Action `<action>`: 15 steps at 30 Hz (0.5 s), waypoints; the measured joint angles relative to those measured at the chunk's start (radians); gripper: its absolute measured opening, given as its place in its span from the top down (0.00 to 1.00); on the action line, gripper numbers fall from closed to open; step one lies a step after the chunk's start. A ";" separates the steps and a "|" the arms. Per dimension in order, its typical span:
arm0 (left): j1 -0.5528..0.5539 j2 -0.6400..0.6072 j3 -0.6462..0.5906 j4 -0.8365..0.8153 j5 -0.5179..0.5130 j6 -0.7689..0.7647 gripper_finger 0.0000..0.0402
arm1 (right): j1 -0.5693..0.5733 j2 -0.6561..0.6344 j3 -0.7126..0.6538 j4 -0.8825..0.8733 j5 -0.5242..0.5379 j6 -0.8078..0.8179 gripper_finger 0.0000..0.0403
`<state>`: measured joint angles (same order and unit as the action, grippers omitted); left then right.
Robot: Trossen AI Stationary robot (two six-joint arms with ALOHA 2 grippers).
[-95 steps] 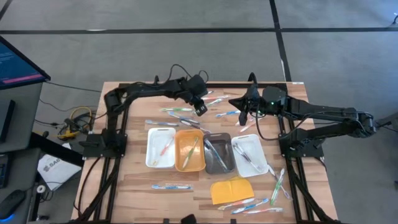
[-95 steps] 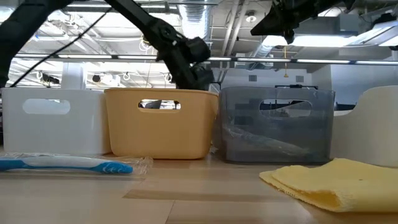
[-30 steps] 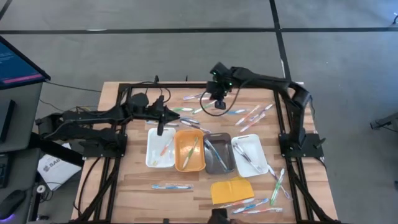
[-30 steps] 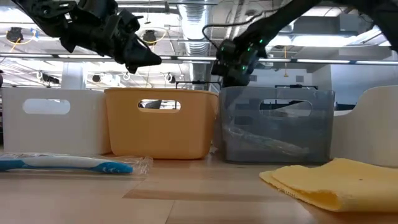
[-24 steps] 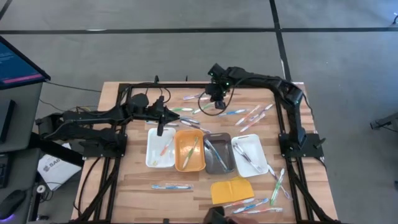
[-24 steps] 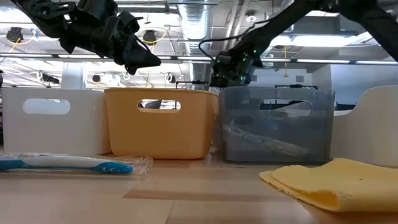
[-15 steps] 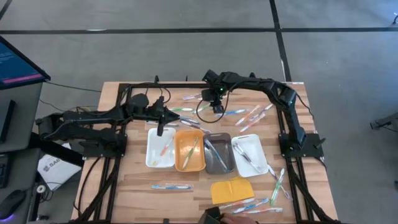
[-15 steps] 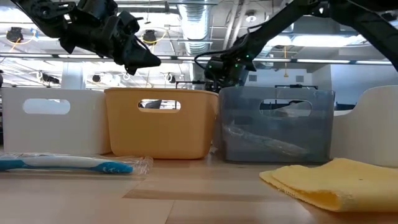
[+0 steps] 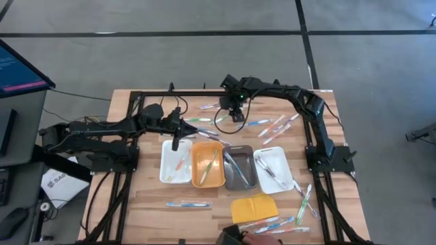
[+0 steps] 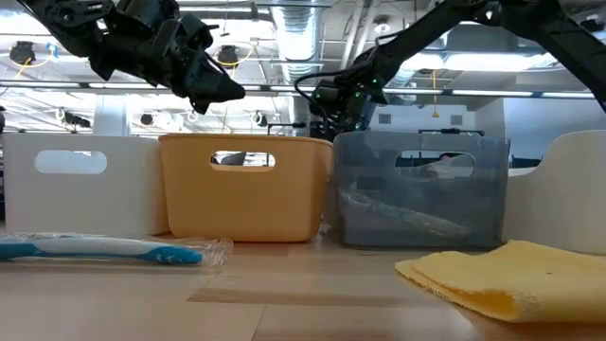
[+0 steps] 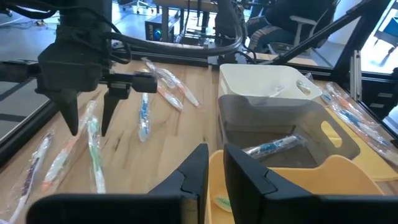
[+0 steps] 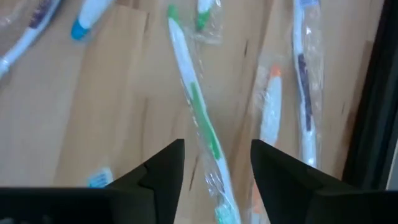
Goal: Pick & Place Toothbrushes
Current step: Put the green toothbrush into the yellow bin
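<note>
Wrapped toothbrushes (image 9: 204,120) litter the table (image 9: 150,207) behind four trays (image 9: 225,165).

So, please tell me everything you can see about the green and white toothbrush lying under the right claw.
The green and white toothbrush is a thin plastic stick, white with a green stripe along the handle and a green tip, sealed in a clear wrapper. It lies flat on the wooden table, slanted, among other wrapped toothbrushes. The right claw hangs open above it, one finger on each side, not yet gripping it.
</note>
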<state>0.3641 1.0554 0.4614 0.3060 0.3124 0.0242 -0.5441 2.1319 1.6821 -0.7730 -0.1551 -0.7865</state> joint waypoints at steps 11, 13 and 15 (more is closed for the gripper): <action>0.000 0.000 0.000 -0.001 0.000 -0.003 0.89 | 0.013 0.000 0.000 -0.016 0.000 0.029 0.66; 0.000 0.000 0.000 -0.001 0.000 -0.003 0.89 | 0.013 0.000 0.000 -0.015 0.000 0.036 0.66; 0.000 0.000 0.000 -0.001 0.000 -0.003 0.89 | 0.012 0.000 0.000 -0.007 0.000 0.050 0.66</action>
<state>0.3641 1.0554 0.4614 0.3050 0.3126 0.0212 -0.5316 2.1319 1.6821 -0.7801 -0.1555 -0.7366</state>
